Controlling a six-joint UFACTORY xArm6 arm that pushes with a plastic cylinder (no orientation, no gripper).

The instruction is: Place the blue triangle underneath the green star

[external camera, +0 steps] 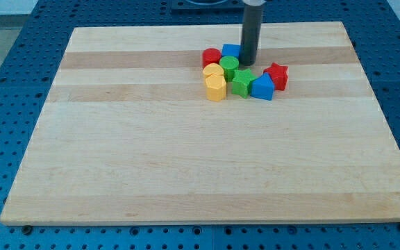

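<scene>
The blue triangle (262, 87) lies in a cluster near the board's top centre, touching the right side of the green star (242, 82). My tip (247, 63) stands just behind the green star, with the green cylinder (228, 67) and the blue block (231, 51) on its left. The tip is up and to the left of the blue triangle, apart from it.
A red star (277, 74) sits right of the blue triangle. A red block (211, 57) is at the cluster's top left. Two yellow blocks (214, 87) lie left of the green star. The wooden board (200, 167) rests on a blue perforated table.
</scene>
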